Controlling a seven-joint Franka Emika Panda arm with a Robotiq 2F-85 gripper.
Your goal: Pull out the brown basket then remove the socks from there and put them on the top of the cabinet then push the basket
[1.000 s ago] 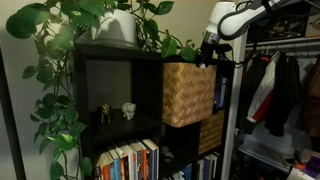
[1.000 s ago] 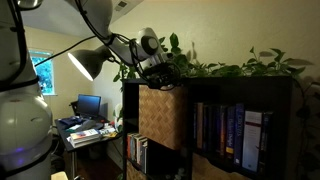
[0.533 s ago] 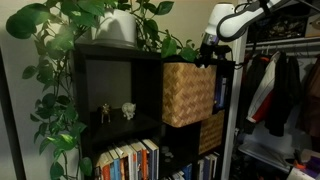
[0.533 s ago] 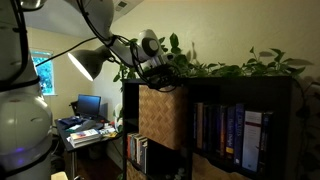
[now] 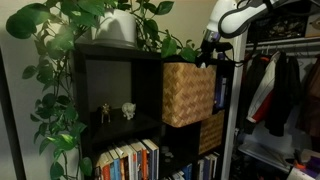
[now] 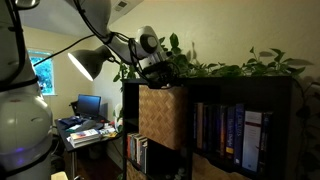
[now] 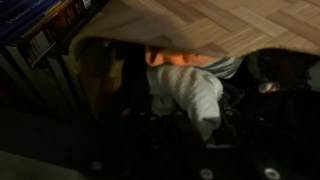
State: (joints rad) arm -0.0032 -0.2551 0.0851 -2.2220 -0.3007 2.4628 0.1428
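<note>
The brown basket (image 5: 188, 95) (image 6: 160, 115) stands pulled partway out of the black-brown cabinet (image 5: 118, 50) (image 6: 230, 82), at its top compartment. My gripper (image 5: 208, 62) (image 6: 158, 82) reaches down into the basket's open top. In the wrist view the socks (image 7: 185, 90), pale grey-white with an orange patch, lie inside under the woven wall (image 7: 230, 25). Their lower end narrows between the dark fingers of my gripper (image 7: 200, 135), which looks shut on them. The fingertips are nearly lost in shadow.
A leafy plant in a white pot (image 5: 120, 27) covers much of the cabinet top. Small figurines (image 5: 117, 112) and books (image 5: 125, 160) fill other compartments, with a darker basket (image 5: 211, 132) below. A clothes rack (image 5: 280, 90) stands beside the cabinet; a lamp (image 6: 85, 63) and desk are nearby.
The arm has hardly moved in the exterior views and the basket has stayed in place. The jaws have closed in on the socks.
</note>
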